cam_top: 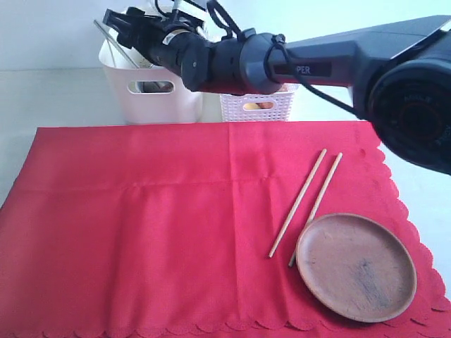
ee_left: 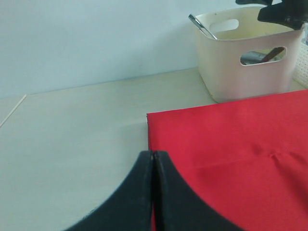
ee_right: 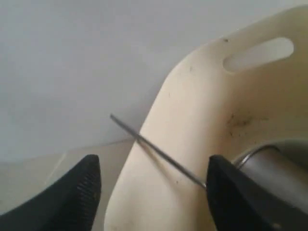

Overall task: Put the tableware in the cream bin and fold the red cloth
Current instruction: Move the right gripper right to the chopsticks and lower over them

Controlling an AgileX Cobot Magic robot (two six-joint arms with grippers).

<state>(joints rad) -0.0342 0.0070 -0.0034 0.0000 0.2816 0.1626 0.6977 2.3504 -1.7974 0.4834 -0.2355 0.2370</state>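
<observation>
The red cloth [cam_top: 162, 232] lies spread flat over the table. On its right part rest a pair of wooden chopsticks [cam_top: 304, 204] and the round wooden plate [cam_top: 356, 267]. The cream bin [cam_top: 151, 95] stands behind the cloth's far edge. A silver knife [ee_right: 154, 149] leans inside it, one end poking over the rim [cam_top: 113, 41]. My right gripper [ee_right: 154, 161] hovers open over that rim [cam_top: 118, 21], its fingers on either side of the knife and apart from it. A steel cup [ee_right: 269, 159] sits in the bin. My left gripper [ee_left: 153, 155] is shut and empty above the cloth's corner [ee_left: 231, 154].
A white perforated basket [cam_top: 257, 105] stands right of the cream bin, holding something yellow-orange. The right arm [cam_top: 310, 67] stretches across the back of the cloth from the right. Bare pale tabletop [ee_left: 72, 144] lies left of the cloth.
</observation>
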